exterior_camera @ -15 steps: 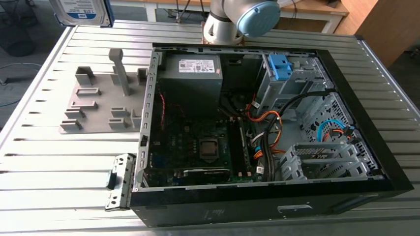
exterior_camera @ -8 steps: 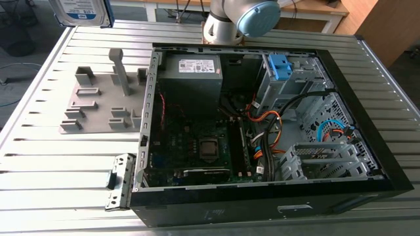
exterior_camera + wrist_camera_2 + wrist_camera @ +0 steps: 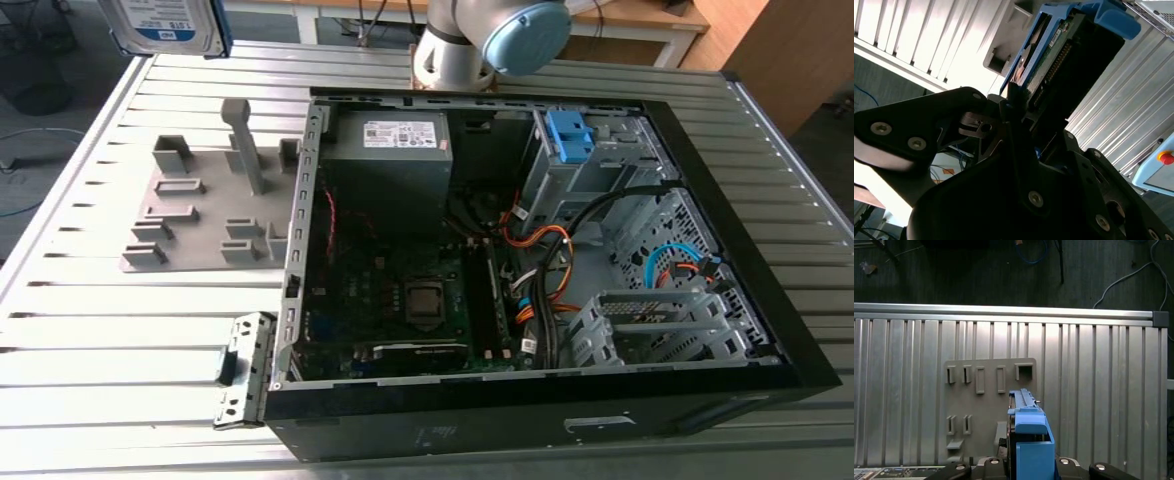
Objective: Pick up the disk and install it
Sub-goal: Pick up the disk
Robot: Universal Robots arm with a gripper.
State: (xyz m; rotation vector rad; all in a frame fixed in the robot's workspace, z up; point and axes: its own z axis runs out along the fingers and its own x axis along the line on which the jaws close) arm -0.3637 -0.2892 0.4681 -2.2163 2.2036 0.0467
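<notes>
The disk hangs high over the table's far corner on the exterior view's left, its white-and-blue label facing the camera. In the second wrist view the disk stands edge-on in its blue bracket, circuit board and connector showing, and my gripper is shut on its lower end. In the first wrist view the disk rises from my gripper above the grey fixture plate. The open computer case lies well to the exterior view's right of the disk.
A grey fixture plate with upright pegs lies on the slatted metal table. Inside the case are a grey power-supply box, a blue latch on a drive bay, a metal cage and loose cables. The arm's base stands behind.
</notes>
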